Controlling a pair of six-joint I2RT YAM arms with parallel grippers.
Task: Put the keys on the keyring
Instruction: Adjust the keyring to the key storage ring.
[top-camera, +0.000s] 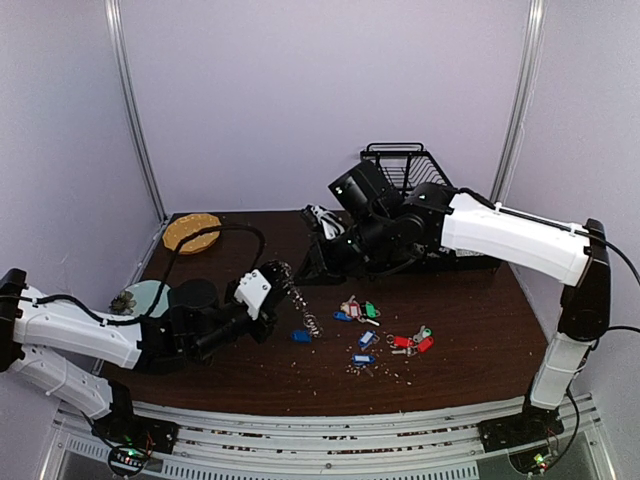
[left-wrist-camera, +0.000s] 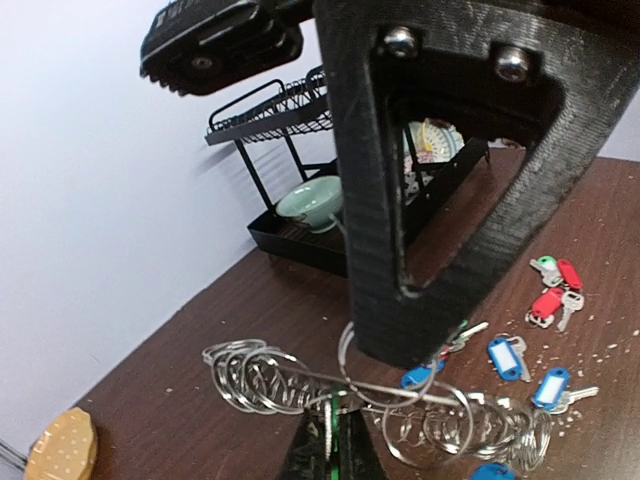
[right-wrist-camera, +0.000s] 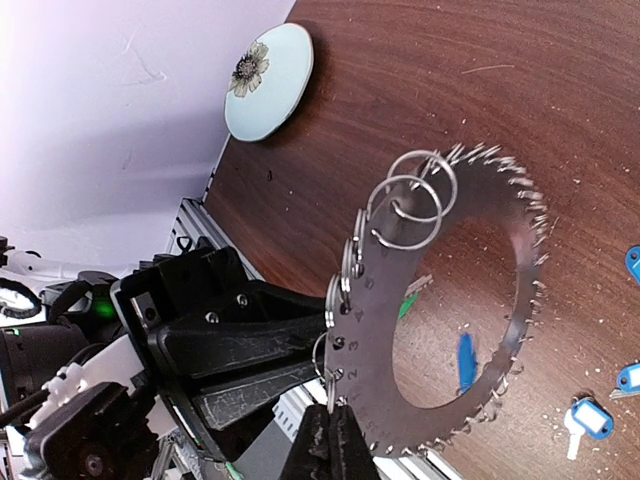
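The keyring (right-wrist-camera: 375, 385) is a flat silver ring with a toothed rim, with small split rings (right-wrist-camera: 410, 195) threaded along its edge. My right gripper (right-wrist-camera: 330, 428) is shut on its lower edge and holds it above the table. From the left wrist view the split rings (left-wrist-camera: 260, 375) fan out just ahead of my left gripper (left-wrist-camera: 335, 440), which is shut on a key with a green tag (left-wrist-camera: 336, 420) right against the rings. Loose keys lie on the table: red tags (left-wrist-camera: 550, 300), blue tags (left-wrist-camera: 505, 355), and a mixed cluster (top-camera: 355, 310).
A black dish rack (left-wrist-camera: 300, 235) with a green bowl (left-wrist-camera: 310, 200) stands at the back. A pale blue plate with a flower (right-wrist-camera: 268, 80) lies at the table's left edge, with a yellow round object (top-camera: 191, 232) behind it. Crumbs litter the dark wooden table (top-camera: 470, 330).
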